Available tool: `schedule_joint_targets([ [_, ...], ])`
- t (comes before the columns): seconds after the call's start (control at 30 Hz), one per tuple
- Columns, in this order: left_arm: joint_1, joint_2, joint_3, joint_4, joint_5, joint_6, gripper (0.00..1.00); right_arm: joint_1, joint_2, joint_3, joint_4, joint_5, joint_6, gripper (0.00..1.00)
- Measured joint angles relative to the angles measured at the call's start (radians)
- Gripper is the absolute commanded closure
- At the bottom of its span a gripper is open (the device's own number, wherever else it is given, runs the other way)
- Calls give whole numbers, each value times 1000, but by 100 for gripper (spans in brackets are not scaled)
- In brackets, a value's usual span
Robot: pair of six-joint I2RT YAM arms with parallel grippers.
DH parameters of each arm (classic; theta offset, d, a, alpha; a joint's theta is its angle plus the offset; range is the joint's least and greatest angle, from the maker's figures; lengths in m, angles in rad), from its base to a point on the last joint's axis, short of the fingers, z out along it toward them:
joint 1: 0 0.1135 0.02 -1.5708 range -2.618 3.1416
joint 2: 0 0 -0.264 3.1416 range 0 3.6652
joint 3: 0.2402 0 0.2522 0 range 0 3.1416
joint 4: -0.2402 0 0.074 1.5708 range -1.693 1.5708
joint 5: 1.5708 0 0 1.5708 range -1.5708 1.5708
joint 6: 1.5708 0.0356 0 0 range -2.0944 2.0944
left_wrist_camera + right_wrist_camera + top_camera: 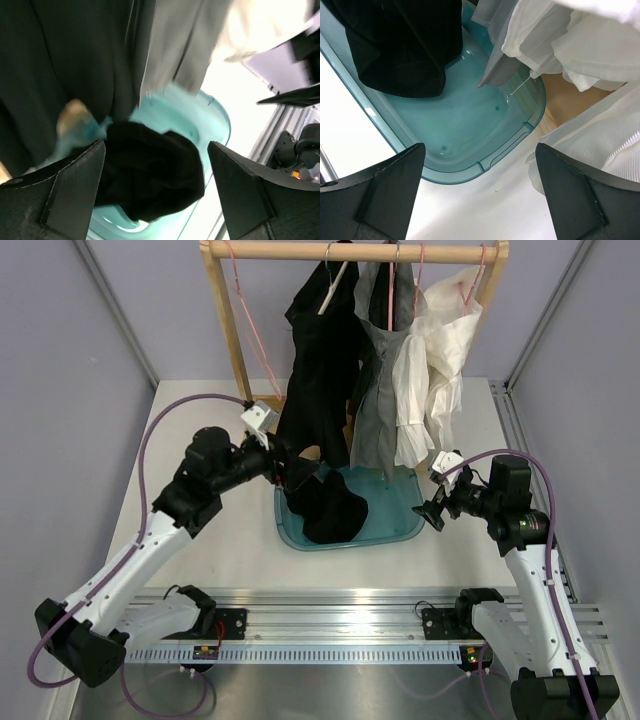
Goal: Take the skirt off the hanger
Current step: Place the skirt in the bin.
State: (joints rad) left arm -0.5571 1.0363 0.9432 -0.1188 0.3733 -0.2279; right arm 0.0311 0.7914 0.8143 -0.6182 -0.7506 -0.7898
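The grey pleated skirt (380, 400) hangs from a pink hanger (390, 295) on the wooden rail, its hem reaching down to the teal tub (400, 530). It shows as pale grey folds (170, 55) in the left wrist view and as a grey hem (500, 70) in the right wrist view. My left gripper (287, 468) (156, 145) is open at the tub's left end, just over a black garment (335, 510) (150, 170) heaped in the tub, holding nothing. My right gripper (437, 508) (480, 147) is open and empty at the tub's right rim (485, 165).
A long black garment (320, 360) hangs left of the skirt and a white blouse (440, 350) right of it, both on the wooden rack (350, 252). A bare pink hanger (250, 320) hangs at the rack's left. Grey walls close both sides.
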Motion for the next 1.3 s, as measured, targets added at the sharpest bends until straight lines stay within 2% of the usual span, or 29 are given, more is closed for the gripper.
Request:
schedule_joint_targets([
  [0.13, 0, -23, 183, -69, -14, 66, 1, 0, 0, 0, 0, 0, 0, 1],
  [0.33, 0, 38, 490, -101, -85, 77, 3, 0, 5, 0, 0, 0, 0, 0],
  [0.43, 0, 112, 649, -75, -139, 65, 8, -1, 8, 0, 0, 0, 0, 1],
  [0.5, 7, 179, 760, -53, -172, 51, 17, -1, 10, 0, 0, 0, 0, 0],
  [0.57, 22, 264, 882, -31, -193, 32, 24, -1, 10, 0, 0, 0, 0, 1],
  [0.6, 29, 314, 949, -27, -199, 21, 30, -1, 11, 0, 0, 0, 0, 1],
  [0.7, 52, 475, 1146, -16, -203, -4, 35, -1, 12, 0, 0, -1, 0, 1],
  [0.77, 61, 570, 1233, -9, -203, -16, 41, -1, 13, 0, 0, -1, 0, 0],
  [0.83, 64, 623, 1240, -3, -202, -19, 49, -1, 14, 0, 0, -2, 0, 1],
  [0.9, 64, 659, 1229, 0, -202, -22, 52, -1, 15, 0, 0, -3, 0, 0],
  [1.23, 64, 769, 1228, 6, -216, -1, 61, -1, 15, 0, -7, -3, 0, 1],
  [1.3, 64, 774, 1228, 7, -231, 15, 65, -1, 15, 0, -8, -3, -1, 0],
])
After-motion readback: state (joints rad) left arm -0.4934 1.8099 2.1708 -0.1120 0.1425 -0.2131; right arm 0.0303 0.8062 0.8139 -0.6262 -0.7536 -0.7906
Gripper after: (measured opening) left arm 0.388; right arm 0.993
